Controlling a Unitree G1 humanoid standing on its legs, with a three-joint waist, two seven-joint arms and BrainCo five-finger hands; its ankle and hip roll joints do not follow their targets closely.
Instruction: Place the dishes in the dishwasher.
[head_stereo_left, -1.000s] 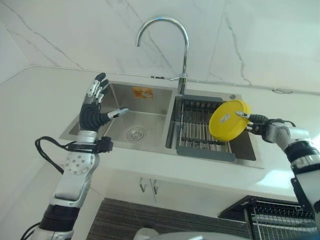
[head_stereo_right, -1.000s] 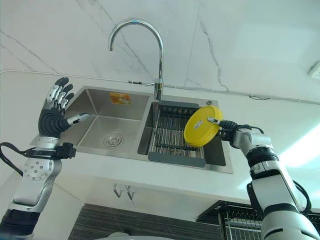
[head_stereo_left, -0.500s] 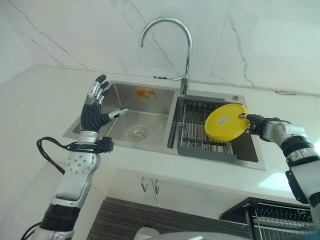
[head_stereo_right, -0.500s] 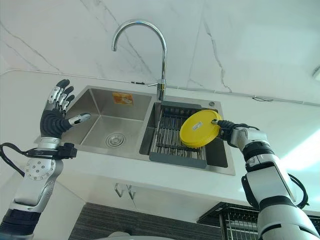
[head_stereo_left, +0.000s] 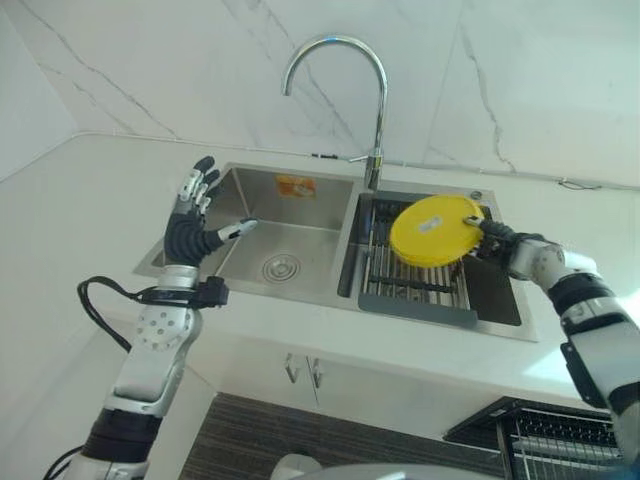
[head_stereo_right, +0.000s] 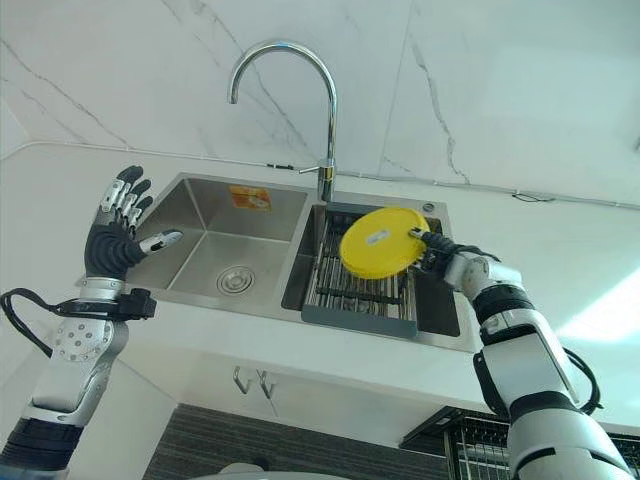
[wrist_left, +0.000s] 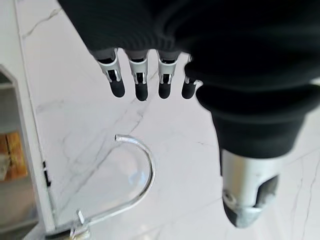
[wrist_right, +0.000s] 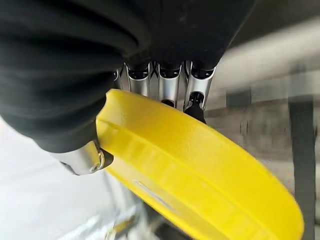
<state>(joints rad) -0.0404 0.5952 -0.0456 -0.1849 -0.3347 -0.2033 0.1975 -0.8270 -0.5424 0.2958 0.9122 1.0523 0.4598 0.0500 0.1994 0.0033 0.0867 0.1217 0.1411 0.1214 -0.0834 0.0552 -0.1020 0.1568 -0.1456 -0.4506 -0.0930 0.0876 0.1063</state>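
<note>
One yellow plate (head_stereo_left: 432, 231) pinched, right hand (head_stereo_left: 497, 243), seemingly above rack (head_stereo_left: 412, 281).

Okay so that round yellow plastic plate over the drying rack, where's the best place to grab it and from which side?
By its rim, from the robot's right. The round yellow plastic plate is thin and tilted above the dark wire drying rack, leaving only the edge to pinch. The right hand already clamps that right edge between thumb and fingers.

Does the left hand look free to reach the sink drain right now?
Probably yes: the left hand is open, raised by the left basin, and nothing lies on the way down to the drain.
</note>
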